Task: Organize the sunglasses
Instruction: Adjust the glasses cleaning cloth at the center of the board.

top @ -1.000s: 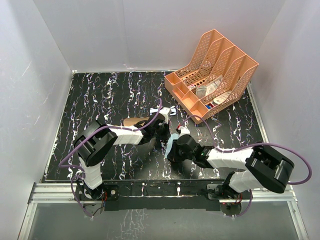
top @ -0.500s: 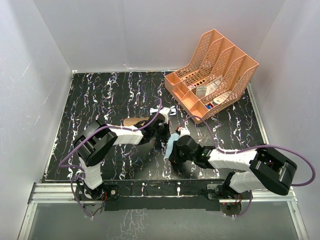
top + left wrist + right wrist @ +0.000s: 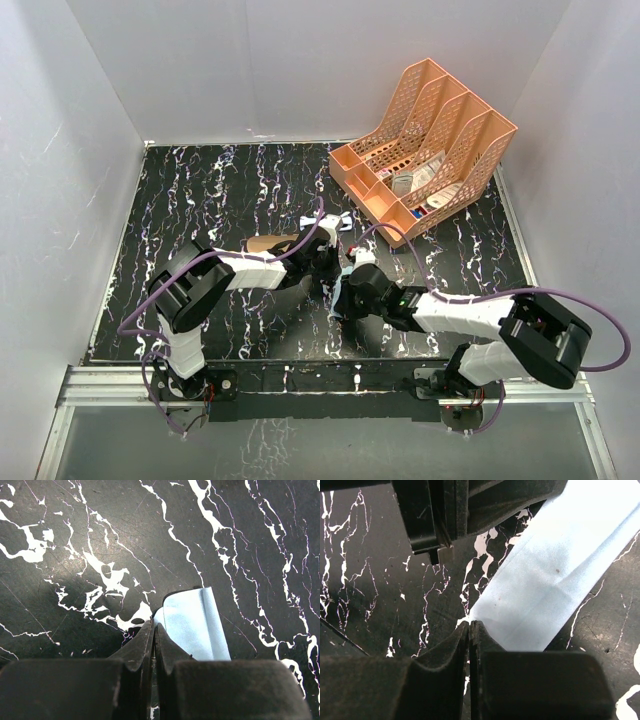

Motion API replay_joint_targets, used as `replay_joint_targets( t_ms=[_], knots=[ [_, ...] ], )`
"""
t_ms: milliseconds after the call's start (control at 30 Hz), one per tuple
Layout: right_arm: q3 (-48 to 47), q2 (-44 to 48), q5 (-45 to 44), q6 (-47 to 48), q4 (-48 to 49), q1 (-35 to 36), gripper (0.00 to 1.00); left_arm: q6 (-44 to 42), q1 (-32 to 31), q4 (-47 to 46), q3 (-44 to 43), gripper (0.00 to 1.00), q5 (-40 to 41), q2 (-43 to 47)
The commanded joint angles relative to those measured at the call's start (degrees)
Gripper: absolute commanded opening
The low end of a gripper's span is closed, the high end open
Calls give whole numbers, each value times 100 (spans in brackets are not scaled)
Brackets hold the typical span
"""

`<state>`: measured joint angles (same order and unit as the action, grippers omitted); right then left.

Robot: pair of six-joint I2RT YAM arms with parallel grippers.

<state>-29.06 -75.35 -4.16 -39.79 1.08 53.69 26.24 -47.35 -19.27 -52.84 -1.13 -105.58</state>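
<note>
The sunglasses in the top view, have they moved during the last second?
No. The sunglasses lie in the same spot, just left of the orange organizer, in all three top pictures.

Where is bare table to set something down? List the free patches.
Free: the far-left table, from the left wall to the orange organizer. Crowded: the middle, where sunglasses, brown case and blue cloth lie close together.
</note>
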Motion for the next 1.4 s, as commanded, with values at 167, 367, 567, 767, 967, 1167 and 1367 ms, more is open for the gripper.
replay_joint_targets(
  t_ms=[167,367,567,767,967,1167,1367],
  knots=[
    [-333,-318,-186,385,328,27,5,-5,29,307,11,0,38,-121],
    [-376,-246,-179,461,393,27,5,-5,20,312,1,0,51,-125],
    [-441,-261,-302,613,328,27,5,17,29,277,20,0,16,-154],
    [-477,-287,-466,795,328,27,5,39,30,239,42,0,-10,-180],
    [-524,-346,-540,961,326,26,5,55,27,224,36,0,-36,-197],
    [-517,-460,-502,976,415,27,5,65,25,222,43,0,-46,-205],
    [-483,-542,-370,959,516,27,5,65,27,222,44,0,-54,-195]
  ],
)
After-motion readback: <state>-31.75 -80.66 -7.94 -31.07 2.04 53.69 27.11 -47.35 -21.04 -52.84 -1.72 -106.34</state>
